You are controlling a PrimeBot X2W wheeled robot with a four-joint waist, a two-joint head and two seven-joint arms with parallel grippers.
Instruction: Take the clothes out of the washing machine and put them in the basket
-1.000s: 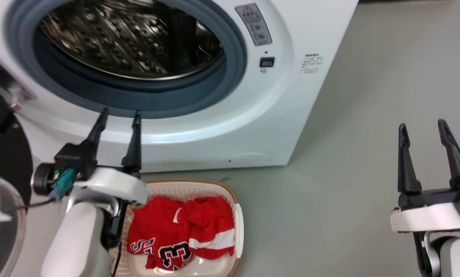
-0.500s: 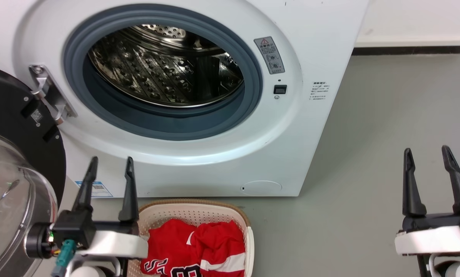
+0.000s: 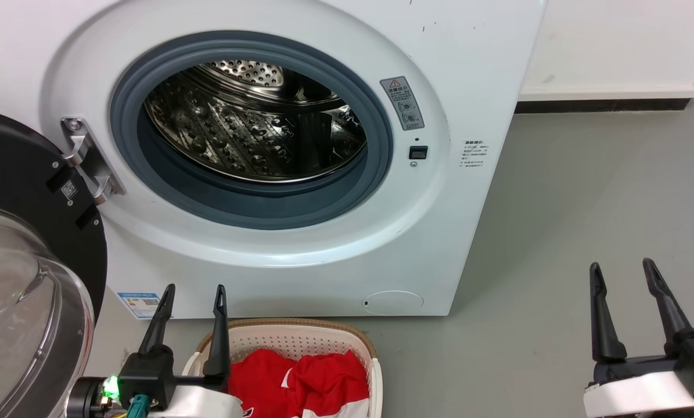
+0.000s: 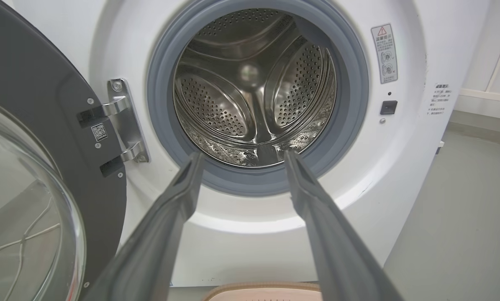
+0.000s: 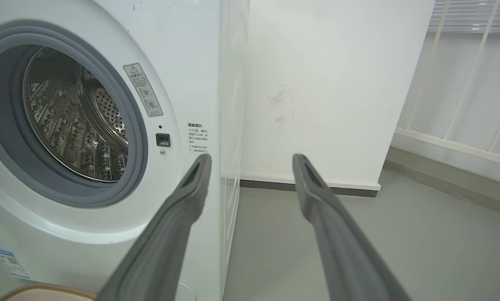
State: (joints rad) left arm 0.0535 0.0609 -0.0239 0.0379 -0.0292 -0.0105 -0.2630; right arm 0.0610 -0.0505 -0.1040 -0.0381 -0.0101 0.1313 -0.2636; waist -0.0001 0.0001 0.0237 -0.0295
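**Left gripper** (image 3: 194, 290), two long dark fingers: spread apart, holding nothing. It stands before the large white front-loading washing machine (image 3: 486, 69), below its opening.

**Right gripper** (image 3: 621, 265): fingers apart, empty, off the machine's right front corner over grey floor (image 3: 585, 191). Likely parked clear of the work.

**Low oval cream plastic basket, brown woven-look rim** (image 3: 300, 323): on the floor just before the machine's foot, beneath the opening, so a load drops a short way.

**Soft red sports garments, white trim** (image 3: 306, 380): heaped inside the basket.

**Black-rimmed bulging glass door** (image 3: 21, 313): swung wide at the machine's left hinge (image 3: 91, 162), leaving the mouth free.

**Round grey rubber seal** (image 3: 381, 133) and **perforated steel drum** (image 4: 254, 96): inside the machine. No cloth shows in the drum, so unloading is judged done.
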